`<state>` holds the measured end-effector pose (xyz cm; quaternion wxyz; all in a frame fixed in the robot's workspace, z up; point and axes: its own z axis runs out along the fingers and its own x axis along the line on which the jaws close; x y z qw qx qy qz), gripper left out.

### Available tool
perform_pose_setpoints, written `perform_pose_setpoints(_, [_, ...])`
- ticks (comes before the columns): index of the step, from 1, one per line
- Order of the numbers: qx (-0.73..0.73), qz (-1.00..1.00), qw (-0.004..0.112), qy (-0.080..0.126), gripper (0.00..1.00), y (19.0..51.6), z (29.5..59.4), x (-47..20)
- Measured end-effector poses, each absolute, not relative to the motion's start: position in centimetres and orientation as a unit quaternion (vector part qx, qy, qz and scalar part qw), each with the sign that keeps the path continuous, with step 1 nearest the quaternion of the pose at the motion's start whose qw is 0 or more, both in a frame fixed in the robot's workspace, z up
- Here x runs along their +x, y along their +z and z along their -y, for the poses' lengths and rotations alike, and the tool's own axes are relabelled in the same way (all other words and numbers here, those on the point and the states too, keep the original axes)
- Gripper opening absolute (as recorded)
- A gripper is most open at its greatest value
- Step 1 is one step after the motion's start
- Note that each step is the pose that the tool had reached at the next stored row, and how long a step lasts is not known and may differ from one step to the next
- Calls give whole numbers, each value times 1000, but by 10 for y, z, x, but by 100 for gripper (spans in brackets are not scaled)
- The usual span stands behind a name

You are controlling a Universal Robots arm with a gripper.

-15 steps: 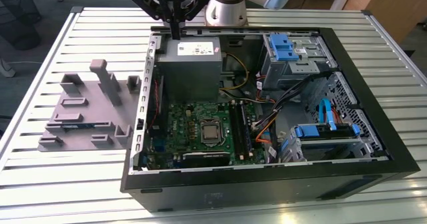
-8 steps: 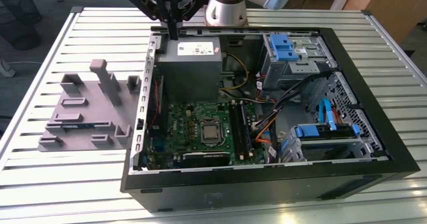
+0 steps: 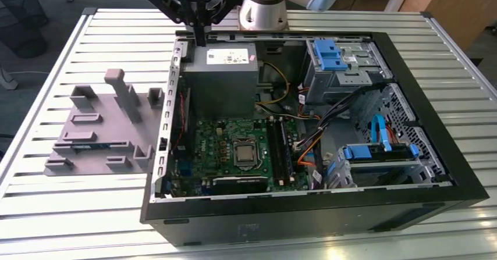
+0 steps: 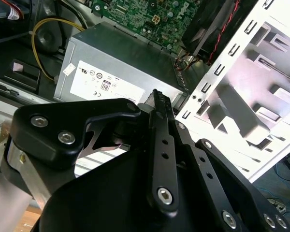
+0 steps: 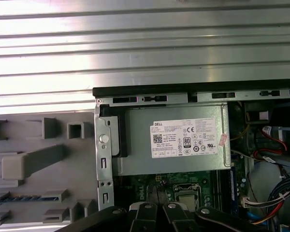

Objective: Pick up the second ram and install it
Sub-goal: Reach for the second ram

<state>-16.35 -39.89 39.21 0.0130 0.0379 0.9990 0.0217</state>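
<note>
On the exterior view's left, a grey tray (image 3: 101, 129) with upright blocks lies on the slatted metal table (image 3: 78, 213). The second ram (image 3: 87, 146) rests in the tray, on edge in a low holder near the tray's front, its blue label just showing; in the first wrist view it appears as a dark blue strip (image 5: 26, 198) between grey blocks. Just beside the tray stands the open computer case (image 3: 311, 205). The gripper (image 3: 200, 39) hangs at the case's far rim, its black fingers pressed together into one thin stem and holding nothing, well apart from the second ram. Whether the tip touches the rim cannot be told. Right below it sits the grey power supply (image 3: 220, 77) with a white label on top. In front of that lies the green circuit board (image 3: 213, 138) with the square processor (image 3: 247, 152), and next to it run the long black memory slots (image 3: 280, 149). Farther to the exterior view's right are bundled cables (image 3: 334, 111) and blue drive brackets (image 3: 330, 50).
</note>
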Motion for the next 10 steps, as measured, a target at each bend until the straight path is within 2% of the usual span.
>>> perform_pose_setpoints(10, [38,-999,13,22,11,392,399,-176])
